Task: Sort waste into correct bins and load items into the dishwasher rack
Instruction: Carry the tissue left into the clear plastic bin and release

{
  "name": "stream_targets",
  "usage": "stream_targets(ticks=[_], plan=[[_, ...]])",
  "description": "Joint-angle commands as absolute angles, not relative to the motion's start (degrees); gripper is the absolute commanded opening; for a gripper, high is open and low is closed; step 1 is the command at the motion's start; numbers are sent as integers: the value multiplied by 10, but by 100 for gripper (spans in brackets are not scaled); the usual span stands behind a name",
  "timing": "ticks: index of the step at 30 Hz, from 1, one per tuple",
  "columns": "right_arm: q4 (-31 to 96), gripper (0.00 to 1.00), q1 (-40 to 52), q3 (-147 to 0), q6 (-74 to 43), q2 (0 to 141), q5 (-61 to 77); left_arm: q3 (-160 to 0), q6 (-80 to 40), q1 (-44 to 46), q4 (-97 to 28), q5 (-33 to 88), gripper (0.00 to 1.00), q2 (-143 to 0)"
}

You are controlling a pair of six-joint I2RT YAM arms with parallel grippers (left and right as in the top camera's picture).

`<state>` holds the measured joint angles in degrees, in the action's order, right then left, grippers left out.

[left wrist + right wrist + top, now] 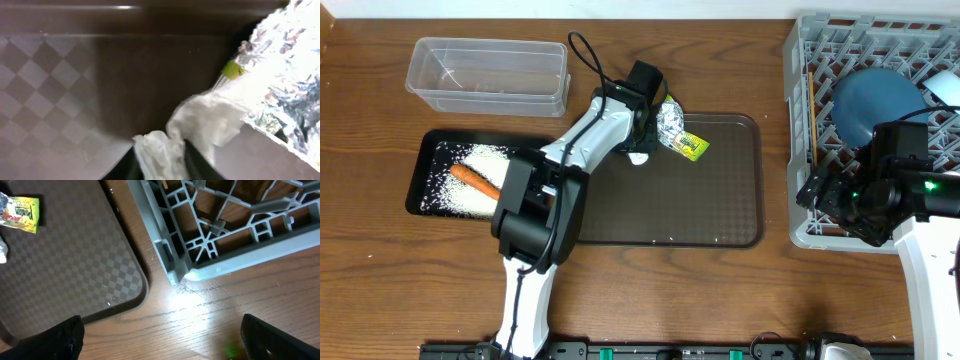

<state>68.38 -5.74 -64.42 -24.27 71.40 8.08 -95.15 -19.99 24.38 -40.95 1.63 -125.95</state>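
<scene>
Your left claw (159,156) is down on the brown serving tray (720,205), near its top-left corner. Its 2 fingers (121,167) are drawn in tight on the crumpled white tissue (202,120), and a fold of it is pinched between the tips. The rest of the tissue bulges out ahead of the claw and lies on the tray floor.

The silver and yellow-green wrapper (287,65) sits just beside the tissue, touching or overlapping its far edge. The claw is not on it.

Your right claw (160,330) is spread wide, with 1 finger (50,340) at each lower corner of the wrist view and nothing between them. It hovers over bare table at the near-left corner of the grey rack (175,265), touching nothing.

Elsewhere:
- The black tray (417,175) holds the carrot (474,178) lying on scattered rice (470,198).
- The clear tub (420,62) is behind the black tray. You can see only a few specks on its floor, too small to identify.
- The dark blue plate (875,100) stands tilted in the rack.
- A thin wooden stick, likely the chopsticks (813,110), lies along the rack's left side.
</scene>
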Motion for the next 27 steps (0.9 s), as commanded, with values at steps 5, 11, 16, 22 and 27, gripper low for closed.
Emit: stream_targets(ticks=[5, 11, 16, 22, 27], plan=[[685, 99, -64, -648, -235, 709, 77, -962, -199, 214, -397, -10, 15, -1137], [685, 99, -64, -648, -235, 709, 77, -962, -207, 167, -363, -99, 14, -1072], [685, 99, -64, -648, -235, 709, 77, -962, -206, 118, -305, -101, 14, -1075], [685, 99, -64, -648, -235, 709, 77, -959, -208, 63, -227, -101, 15, -1100], [685, 99, -64, -648, -235, 709, 77, -959, -228, 25, -201, -101, 15, -1133]])
